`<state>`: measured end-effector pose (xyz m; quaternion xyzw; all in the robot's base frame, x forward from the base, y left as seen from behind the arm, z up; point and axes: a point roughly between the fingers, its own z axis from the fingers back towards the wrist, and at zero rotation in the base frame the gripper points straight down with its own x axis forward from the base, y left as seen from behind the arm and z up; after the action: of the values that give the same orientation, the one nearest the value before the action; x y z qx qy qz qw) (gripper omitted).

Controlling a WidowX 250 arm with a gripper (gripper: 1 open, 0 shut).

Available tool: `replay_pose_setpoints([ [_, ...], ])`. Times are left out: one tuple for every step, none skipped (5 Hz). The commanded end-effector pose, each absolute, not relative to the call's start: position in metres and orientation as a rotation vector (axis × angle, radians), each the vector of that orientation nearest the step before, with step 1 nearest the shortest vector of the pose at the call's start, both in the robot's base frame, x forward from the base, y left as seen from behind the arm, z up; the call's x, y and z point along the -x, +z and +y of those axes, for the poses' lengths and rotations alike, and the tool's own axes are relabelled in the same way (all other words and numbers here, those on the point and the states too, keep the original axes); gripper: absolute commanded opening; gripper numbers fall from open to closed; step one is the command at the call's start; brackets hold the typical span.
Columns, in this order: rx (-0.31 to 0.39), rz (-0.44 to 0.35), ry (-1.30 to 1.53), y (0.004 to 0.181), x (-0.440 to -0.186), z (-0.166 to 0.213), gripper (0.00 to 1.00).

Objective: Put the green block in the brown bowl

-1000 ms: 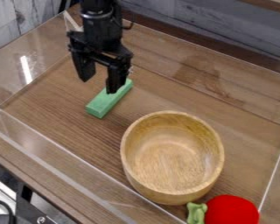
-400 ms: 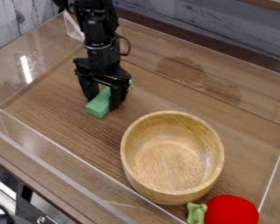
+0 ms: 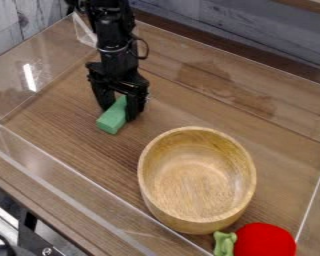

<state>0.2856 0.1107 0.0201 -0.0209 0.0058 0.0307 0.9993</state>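
The green block point(image 3: 113, 118) lies flat on the wooden table, left of centre. My black gripper point(image 3: 119, 103) points straight down over its far end, jaws closed, one finger on each side of the block, low near the table. The block's far half is hidden behind the fingers point(image 3: 100, 98). The brown bowl point(image 3: 196, 179) stands upright and empty to the lower right of the block, a short gap away.
A red round toy with a small green toy next to it rests at the bottom right beside the bowl. Clear plastic walls point(image 3: 69, 185) ring the table on the front and sides. Open tabletop lies behind and right of the gripper.
The gripper has come down, from hovering above the block to straddling its far end. It has closed on the block. The block has shifted slightly; the bowl has not moved.
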Motion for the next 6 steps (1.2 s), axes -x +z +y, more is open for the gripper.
replay_pose_setpoints([
  [0.036,-0.020,0.008,0.030,-0.297,0.110,1.00],
  [0.044,-0.013,-0.034,0.029,-0.299,0.106,1.00],
  [0.052,-0.008,-0.035,0.028,-0.300,0.103,1.00],
  [0.060,-0.002,-0.035,0.028,-0.300,0.099,1.00],
  [0.068,0.004,-0.055,0.031,-0.299,0.099,1.00],
  [0.075,0.010,-0.074,0.033,-0.299,0.099,1.00],
])
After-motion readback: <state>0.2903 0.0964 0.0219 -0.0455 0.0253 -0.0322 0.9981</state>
